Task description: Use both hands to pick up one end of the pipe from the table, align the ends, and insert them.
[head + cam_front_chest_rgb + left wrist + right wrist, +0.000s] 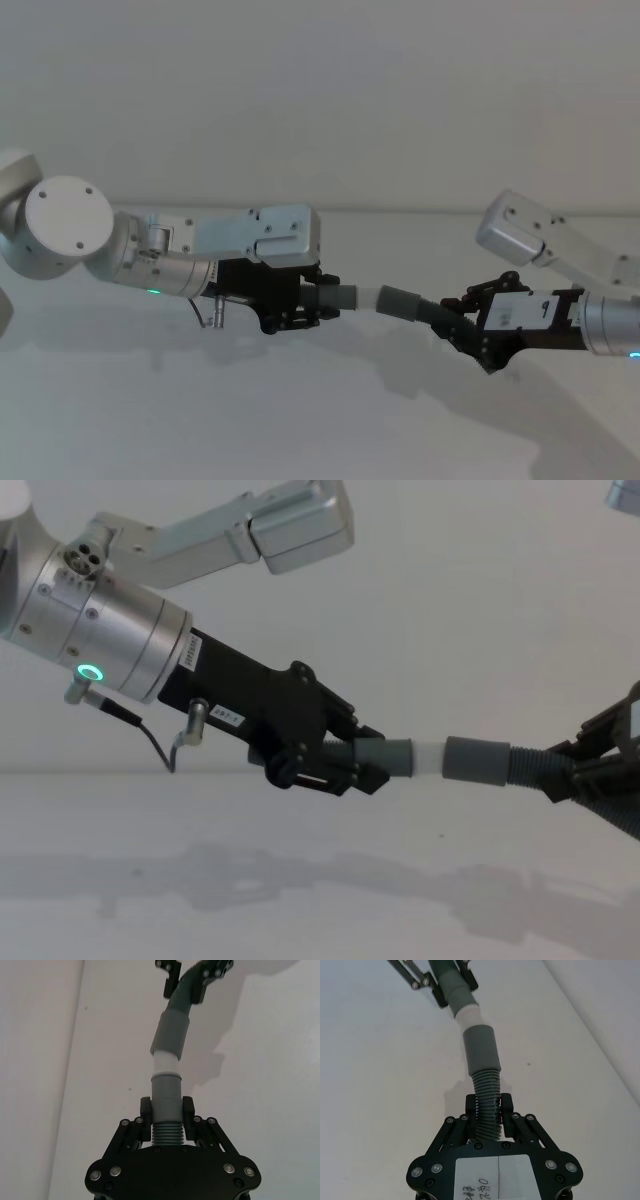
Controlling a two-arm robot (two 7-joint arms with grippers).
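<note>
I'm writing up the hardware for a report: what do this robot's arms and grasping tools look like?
Both arms are silver-white, with round joint housings and boxy link covers. The left tool and right tool are black parallel-jaw linkages studded with silver screws. Each wrist is a brushed silver cylinder with a glowing light, green on the left and blue on the right. A thin black cable loops below the left wrist; the right tool carries a white label with handwriting.

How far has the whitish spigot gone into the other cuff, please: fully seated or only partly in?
Partly in. A band of whitish spigot shows between the left gripper's cuff and the right gripper's cuff.
</note>
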